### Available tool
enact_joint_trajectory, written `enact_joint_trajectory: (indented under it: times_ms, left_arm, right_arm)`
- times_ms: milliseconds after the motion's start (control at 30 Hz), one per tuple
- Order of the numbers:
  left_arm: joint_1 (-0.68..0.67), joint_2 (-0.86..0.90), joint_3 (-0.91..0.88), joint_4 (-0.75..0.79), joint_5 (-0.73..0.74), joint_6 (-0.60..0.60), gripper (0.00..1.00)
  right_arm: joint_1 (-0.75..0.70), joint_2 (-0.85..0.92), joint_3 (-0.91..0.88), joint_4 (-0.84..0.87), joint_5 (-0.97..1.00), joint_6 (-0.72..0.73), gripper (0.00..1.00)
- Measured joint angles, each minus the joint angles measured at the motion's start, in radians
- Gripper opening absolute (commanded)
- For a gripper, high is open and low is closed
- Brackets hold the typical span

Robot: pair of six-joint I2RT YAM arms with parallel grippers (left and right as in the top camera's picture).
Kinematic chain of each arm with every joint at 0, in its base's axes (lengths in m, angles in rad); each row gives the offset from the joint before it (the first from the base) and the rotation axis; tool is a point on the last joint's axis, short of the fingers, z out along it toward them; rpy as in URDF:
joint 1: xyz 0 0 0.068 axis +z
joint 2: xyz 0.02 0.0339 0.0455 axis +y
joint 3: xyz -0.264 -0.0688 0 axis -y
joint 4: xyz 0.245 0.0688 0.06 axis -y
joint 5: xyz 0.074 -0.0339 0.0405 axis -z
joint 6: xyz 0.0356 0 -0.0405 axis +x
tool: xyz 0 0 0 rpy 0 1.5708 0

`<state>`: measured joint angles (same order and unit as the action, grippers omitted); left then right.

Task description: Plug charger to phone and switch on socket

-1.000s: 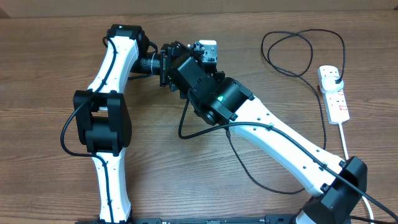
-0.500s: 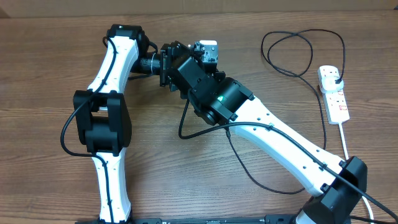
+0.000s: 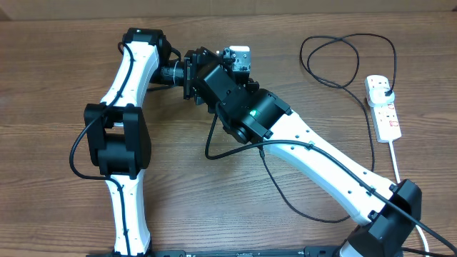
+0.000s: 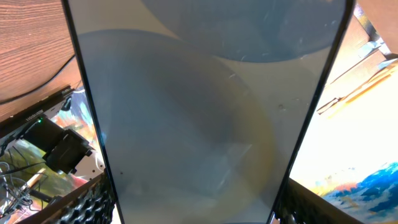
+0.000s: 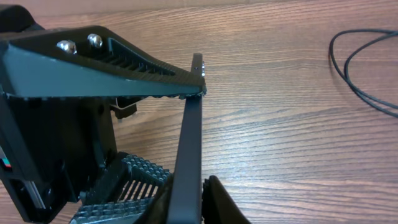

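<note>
Phone (image 4: 199, 124): clamped across its width by left gripper (image 4: 196, 204); right gripper (image 5: 186, 199) pinching thin edge, likely taking it over from the left

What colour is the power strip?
White, with reddish switches; the power strip shows best in the overhead view.

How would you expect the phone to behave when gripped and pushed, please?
The phone is probably stiff: edge-on in the right wrist view it is a straight thin slab. Its glossy, reflective face suggests it could slip, as the left fingers pinch only its narrow edges. A thin glass front likely makes it fragile.
</note>
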<state>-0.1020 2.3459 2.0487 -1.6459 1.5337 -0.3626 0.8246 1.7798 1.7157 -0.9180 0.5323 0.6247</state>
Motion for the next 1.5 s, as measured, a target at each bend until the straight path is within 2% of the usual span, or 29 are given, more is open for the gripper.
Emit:
enact_joint_trajectory:
  times_ms: [100, 467, 600, 733, 867, 1000, 1067, 1200, 1367, 1500]
  left_arm:
    - [0.000, 0.000, 0.000, 0.000, 0.000, 0.000, 0.79]
    - [0.000, 0.000, 0.000, 0.000, -0.002, 0.000, 0.82]
    - [0.000, 0.000, 0.000, 0.005, 0.003, 0.001, 0.97]
    - [0.000, 0.000, 0.002, 0.038, -0.001, 0.003, 1.00]
    - [0.000, 0.000, 0.002, 0.069, -0.026, 0.003, 1.00]
    - [0.000, 0.000, 0.002, 0.072, -0.038, 0.002, 1.00]
    - [0.000, 0.000, 0.002, 0.072, -0.039, -0.005, 1.00]
    - [-0.001, 0.000, 0.002, 0.072, -0.041, -0.056, 1.00]
    - [-0.001, 0.000, 0.002, 0.074, -0.008, -0.113, 0.99]
    - [-0.001, 0.000, 0.002, 0.074, 0.013, -0.171, 0.94]
  right_arm:
    - [0.000, 0.000, 0.000, -0.004, 0.006, -0.003, 0.04]
    - [0.000, 0.000, 0.000, -0.008, 0.009, -0.004, 0.04]
    - [0.000, 0.000, 0.000, -0.011, 0.007, 0.035, 0.04]
    - [-0.003, 0.001, 0.000, -0.011, 0.006, 0.113, 0.04]
    - [-0.020, 0.000, 0.000, -0.010, 0.005, 0.226, 0.04]
    - [-0.065, -0.025, 0.000, -0.024, 0.003, 0.422, 0.04]
    - [-0.092, -0.048, 0.000, -0.047, -0.007, 0.564, 0.04]
    - [-0.131, -0.087, 0.000, -0.061, -0.054, 0.798, 0.04]
    - [-0.128, -0.090, 0.000, -0.063, -0.145, 1.002, 0.04]
    - [-0.128, -0.090, 0.000, -0.080, -0.204, 1.187, 0.04]
